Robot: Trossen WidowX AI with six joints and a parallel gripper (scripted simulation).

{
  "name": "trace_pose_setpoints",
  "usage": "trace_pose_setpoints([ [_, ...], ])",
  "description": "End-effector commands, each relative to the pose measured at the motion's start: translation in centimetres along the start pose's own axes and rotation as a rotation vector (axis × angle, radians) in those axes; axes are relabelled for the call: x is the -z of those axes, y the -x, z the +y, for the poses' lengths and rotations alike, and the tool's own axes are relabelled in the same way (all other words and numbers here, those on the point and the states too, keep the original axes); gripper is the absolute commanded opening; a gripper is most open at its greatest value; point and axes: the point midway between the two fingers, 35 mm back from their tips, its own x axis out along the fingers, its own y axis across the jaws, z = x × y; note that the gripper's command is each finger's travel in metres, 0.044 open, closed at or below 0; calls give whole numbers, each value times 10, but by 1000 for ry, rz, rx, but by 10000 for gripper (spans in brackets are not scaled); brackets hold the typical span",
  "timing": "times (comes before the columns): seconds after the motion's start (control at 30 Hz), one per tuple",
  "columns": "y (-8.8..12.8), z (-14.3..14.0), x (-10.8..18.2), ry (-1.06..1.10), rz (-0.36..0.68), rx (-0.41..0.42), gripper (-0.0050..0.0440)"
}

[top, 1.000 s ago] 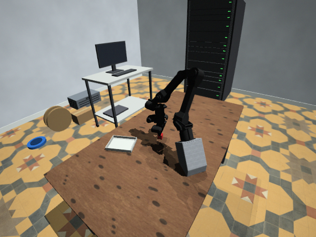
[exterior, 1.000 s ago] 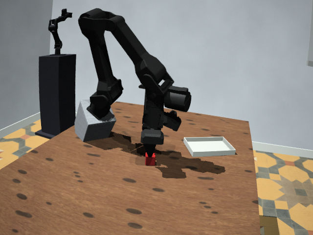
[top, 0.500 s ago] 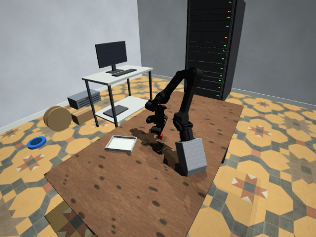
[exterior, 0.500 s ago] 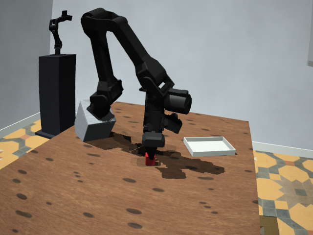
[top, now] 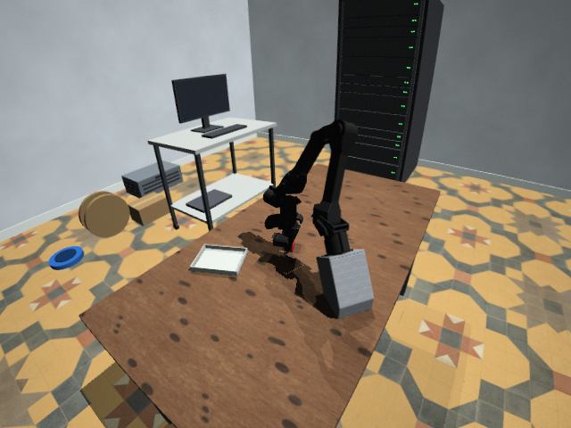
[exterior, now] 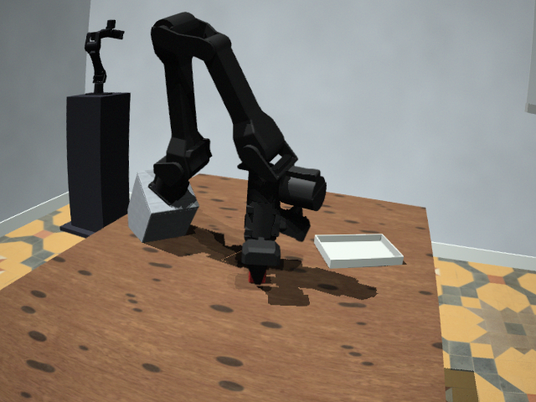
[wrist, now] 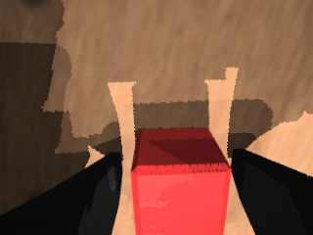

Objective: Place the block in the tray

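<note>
The red block [wrist: 180,183] sits on the wooden table, a cube seen close up in the wrist view. My gripper [wrist: 177,161] is lowered around it, one dark finger on each side, with a narrow strip of table showing between each finger and the block. The fingers stand open and do not press on it. In the top view the block [top: 292,246] is a red sliver under the gripper [top: 285,240]. In the exterior view the block [exterior: 251,280] peeks out below the gripper [exterior: 258,273]. The white tray [top: 219,259] lies empty left of the gripper, and it also shows in the exterior view [exterior: 357,249].
The arm's grey base block [top: 346,282] stands on the table right of the gripper. A desk with a monitor [top: 202,103], a server rack [top: 384,83] and a blue ring [top: 66,257] are off the table on the tiled floor.
</note>
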Motion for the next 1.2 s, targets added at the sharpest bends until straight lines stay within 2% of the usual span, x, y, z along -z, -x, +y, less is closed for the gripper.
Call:
trace_pose_setpoints([
  [0.0, -1, 0, -1, 0, -6, -2, 232],
  [1.1, -1, 0, -1, 0, -6, -2, 232],
  [1.13, -1, 0, -1, 0, -6, -2, 0],
  [1.17, -1, 0, -1, 0, -6, -2, 0],
])
